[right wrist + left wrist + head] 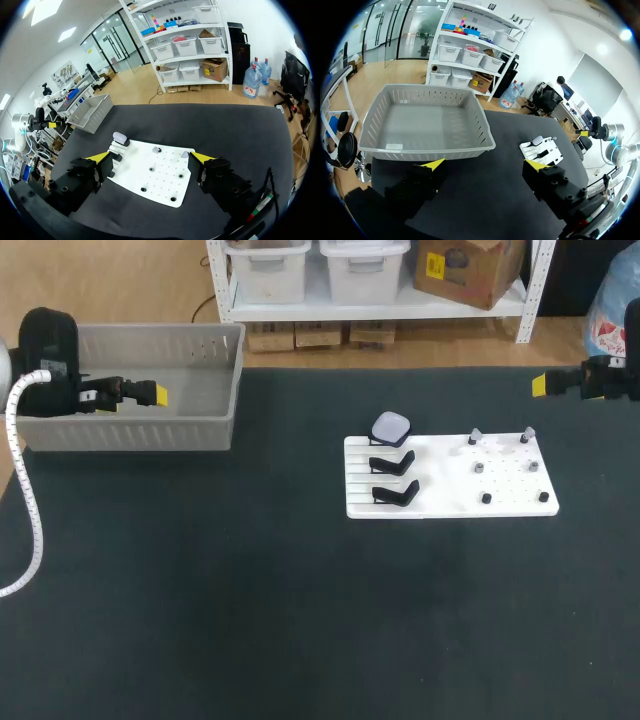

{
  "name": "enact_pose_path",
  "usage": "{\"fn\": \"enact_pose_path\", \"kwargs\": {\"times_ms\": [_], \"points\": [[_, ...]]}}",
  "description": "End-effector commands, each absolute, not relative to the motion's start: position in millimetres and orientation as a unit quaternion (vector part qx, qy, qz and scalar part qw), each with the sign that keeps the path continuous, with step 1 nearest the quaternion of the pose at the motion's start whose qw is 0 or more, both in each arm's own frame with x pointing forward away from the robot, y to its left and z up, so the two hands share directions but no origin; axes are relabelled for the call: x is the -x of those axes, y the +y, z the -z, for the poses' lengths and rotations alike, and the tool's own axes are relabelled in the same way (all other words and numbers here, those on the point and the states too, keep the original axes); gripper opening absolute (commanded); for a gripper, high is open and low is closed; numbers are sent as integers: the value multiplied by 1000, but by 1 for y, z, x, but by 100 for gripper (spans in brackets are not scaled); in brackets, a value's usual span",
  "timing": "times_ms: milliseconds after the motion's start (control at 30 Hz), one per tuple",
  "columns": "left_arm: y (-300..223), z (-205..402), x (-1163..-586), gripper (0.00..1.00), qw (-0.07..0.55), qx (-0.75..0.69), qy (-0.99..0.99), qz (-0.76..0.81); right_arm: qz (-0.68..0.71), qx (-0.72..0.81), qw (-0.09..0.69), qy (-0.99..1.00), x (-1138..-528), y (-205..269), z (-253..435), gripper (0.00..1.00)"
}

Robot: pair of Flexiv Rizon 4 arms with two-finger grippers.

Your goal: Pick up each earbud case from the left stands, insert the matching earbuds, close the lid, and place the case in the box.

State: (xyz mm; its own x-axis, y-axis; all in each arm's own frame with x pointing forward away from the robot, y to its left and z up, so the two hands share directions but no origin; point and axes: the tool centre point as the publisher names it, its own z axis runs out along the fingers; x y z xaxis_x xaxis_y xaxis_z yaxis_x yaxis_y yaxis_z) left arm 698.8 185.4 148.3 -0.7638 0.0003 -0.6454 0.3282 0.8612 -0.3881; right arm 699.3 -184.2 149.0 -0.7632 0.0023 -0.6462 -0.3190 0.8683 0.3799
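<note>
One pale earbud case [391, 427] sits on the farthest of three black stands along the left side of the white board [450, 502]. The two nearer stands [394, 463] hold nothing. Small earbuds [475, 437] stand on pegs on the board's right half. The grey basket [232, 390] is at the far left. My left gripper [155, 394] hovers open over the basket's near wall, and its wrist view shows the open gripper [484, 164], the basket [430, 147] and the case [537, 141]. My right gripper [540, 385] hangs open beyond the board's far right corner, and its wrist view shows the open gripper [150, 157] above the board [165, 187] and the case [119, 136].
The dark table mat [250, 620] spreads wide in front of the board and the basket. A white cable [30, 520] hangs from my left arm along the table's left edge.
</note>
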Motion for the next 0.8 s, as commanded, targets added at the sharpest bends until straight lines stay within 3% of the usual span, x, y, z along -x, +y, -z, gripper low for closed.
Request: {"fn": "enact_pose_path", "kwargs": {"times_ms": [33,400,800], "points": [[175,-152,-700,100,331,-136,893,271,-241,87,332,908,-699,-184,-149,100],[133,-163,-710,100,368,-327,791,363,-241,87,332,908,-699,-184,-149,100],[76,-157,-718,100,349,-493,715,353,-241,87,332,908,-699,-184,-149,100]]}}
